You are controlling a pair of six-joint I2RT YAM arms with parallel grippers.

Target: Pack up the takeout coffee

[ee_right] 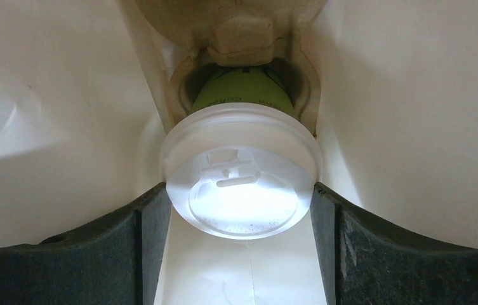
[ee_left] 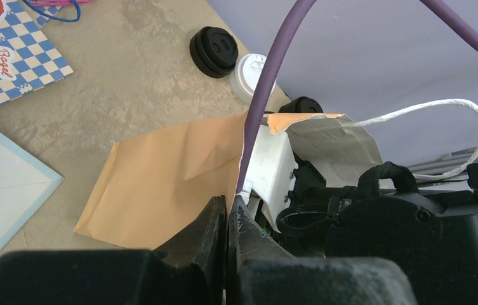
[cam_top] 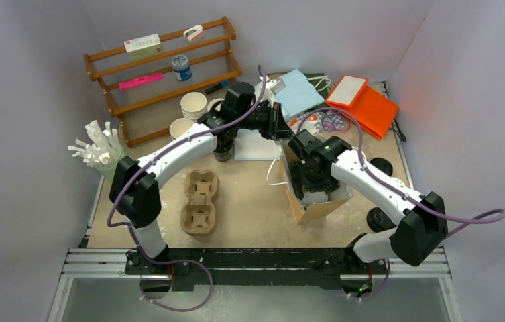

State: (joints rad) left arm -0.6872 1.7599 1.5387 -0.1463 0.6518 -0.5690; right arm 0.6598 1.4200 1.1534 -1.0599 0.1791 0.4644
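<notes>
Inside the bag (ee_left: 160,178) the right end effector (ee_right: 241,203) gripped the seemingly light, crushable cup (ee_right: 242,95) by its stiffer lid (ee_right: 241,184), the left end effector (ee_left: 226,219) pinching the bag's edge.

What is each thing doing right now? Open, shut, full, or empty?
paper bag: open.
lidded cup: lid on, seated in the bagged tray.
left gripper: jaws shut on the paper bag's rim.
right gripper: jaws shut on the lidded cup.
table tray: empty.
</notes>
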